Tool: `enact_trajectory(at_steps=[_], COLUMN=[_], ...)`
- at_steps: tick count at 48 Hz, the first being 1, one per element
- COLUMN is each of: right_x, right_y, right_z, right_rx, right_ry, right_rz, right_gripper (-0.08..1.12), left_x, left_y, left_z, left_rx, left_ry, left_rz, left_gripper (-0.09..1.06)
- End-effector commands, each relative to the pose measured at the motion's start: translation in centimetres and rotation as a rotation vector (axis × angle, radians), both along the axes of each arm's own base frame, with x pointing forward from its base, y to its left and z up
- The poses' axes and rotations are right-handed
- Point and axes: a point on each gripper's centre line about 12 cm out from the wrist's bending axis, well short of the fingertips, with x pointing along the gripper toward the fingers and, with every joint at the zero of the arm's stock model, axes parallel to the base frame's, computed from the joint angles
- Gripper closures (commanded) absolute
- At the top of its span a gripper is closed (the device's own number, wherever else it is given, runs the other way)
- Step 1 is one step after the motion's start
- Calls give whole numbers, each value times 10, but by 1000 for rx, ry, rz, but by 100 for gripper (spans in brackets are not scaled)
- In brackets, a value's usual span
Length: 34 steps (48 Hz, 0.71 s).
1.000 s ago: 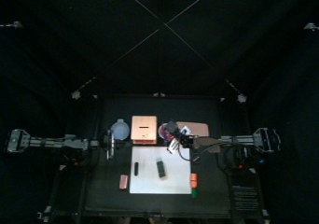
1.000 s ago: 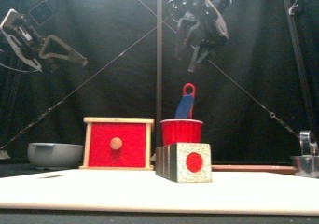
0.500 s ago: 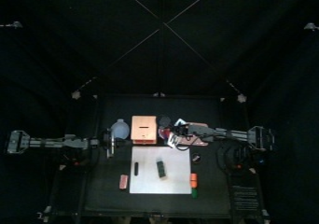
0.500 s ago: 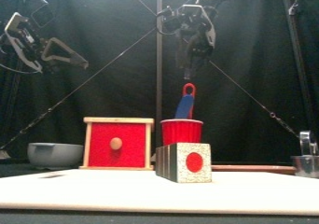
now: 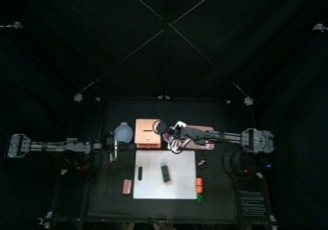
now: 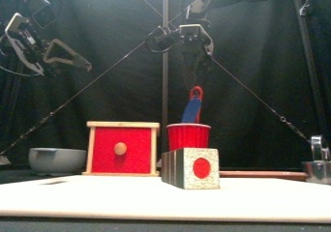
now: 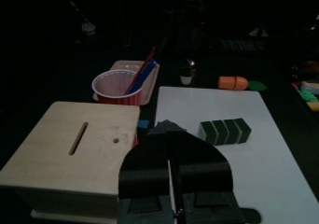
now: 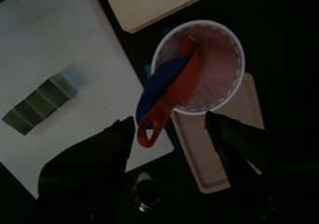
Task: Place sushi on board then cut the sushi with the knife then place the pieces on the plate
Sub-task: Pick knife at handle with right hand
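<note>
Blue knife (image 8: 162, 86) in red cup (image 8: 214, 74), right gripper (image 8: 174, 125) above, spread

Dark green sushi roll (image 5: 167, 174) on white board (image 5: 150, 183)

The right gripper (image 6: 196, 48) hangs above the red cup (image 6: 188, 137) containing a blue knife (image 6: 192, 110).

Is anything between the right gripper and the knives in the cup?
Nothing visible. The right gripper hangs open above the cup, and the knives stick up out of it toward the jaws with only clear space between. The box stands beside the cup, not over it.
</note>
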Motion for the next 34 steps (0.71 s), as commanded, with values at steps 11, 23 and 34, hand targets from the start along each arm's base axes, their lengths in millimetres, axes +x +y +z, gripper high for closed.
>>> enact_trajectory(at_steps=[11, 23, 34], right_x=[-2, -8, -7], right_y=[-8, -19, -25], right_z=[17, 16, 13], right_rx=[-47, -46, -21], right_ry=[6, 29, 46], right_rz=[-12, -42, -10], right_gripper=[11, 13, 23], left_x=[3, 3, 2], left_y=[1, 1, 1], left_z=[7, 6, 5], left_rx=[4, 6, 5], left_ry=[-21, -19, -18], left_rz=[3, 3, 4], left_gripper=[100, 100, 100])
